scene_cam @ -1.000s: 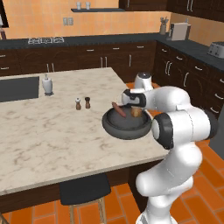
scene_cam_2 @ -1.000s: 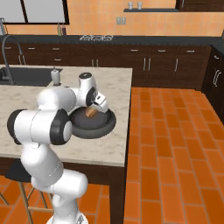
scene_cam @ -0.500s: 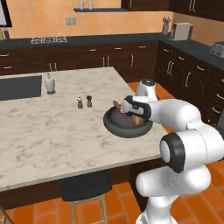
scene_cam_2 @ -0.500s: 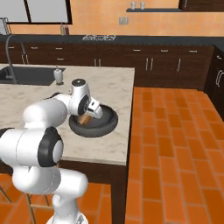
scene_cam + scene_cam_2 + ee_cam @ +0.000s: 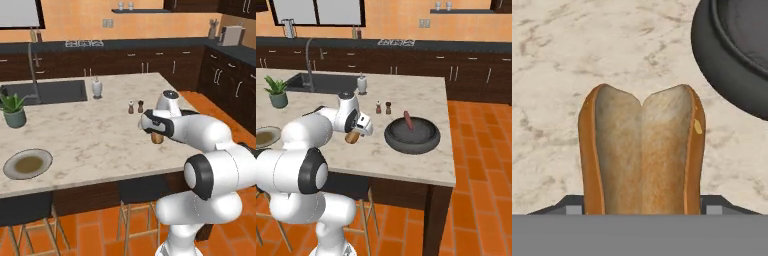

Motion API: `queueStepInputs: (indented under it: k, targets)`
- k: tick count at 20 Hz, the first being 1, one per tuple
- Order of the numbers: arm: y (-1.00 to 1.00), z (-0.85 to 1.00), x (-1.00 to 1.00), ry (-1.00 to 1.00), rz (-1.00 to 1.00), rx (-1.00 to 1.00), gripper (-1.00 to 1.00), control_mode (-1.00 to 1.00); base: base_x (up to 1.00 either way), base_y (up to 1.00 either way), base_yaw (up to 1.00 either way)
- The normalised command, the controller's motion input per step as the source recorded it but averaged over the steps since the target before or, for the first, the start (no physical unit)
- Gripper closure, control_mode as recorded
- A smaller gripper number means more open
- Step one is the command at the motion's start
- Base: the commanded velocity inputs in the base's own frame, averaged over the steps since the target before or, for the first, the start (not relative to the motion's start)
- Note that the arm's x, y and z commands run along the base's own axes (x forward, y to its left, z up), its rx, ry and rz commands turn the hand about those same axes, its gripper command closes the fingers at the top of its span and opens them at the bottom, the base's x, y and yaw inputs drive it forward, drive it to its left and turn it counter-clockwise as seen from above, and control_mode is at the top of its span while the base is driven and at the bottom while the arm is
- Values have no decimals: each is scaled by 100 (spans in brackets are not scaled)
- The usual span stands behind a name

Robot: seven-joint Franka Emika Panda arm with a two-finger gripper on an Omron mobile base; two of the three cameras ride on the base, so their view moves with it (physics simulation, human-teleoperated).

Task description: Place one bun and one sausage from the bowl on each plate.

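Observation:
My gripper is shut on a golden-tan bun, held just above the marble counter. From the right base view the bun hangs left of the dark bowl, clear of its rim. One reddish-brown sausage leans inside the bowl. The hand view has the split bun between my fingertips, with the bowl's rim at the upper right. A plate with an olive-brown centre lies near the counter's front left edge, and its rim reaches the left border of the right base view.
Two small shakers stand behind the gripper. A white dispenser, a sink and a potted plant sit further left. Bare marble lies between the bun and the plate. Stools stand under the counter's front edge.
The whole picture has shifted, so the base has driven. The bun has come up out of the bowl in my gripper and now hangs left of the bowl.

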Motion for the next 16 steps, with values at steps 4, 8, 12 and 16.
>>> queueStepInputs:
  k: [4,8,12,16]
  targets:
    - [0,0,0,0,0,0,100,100,0,100,5]
    - [0,0,0,0,0,0,100,100,0,100,3]
    - [0,0,0,0,0,0,100,100,1,100,0]
    - [0,0,0,0,0,0,100,100,13,100,0]
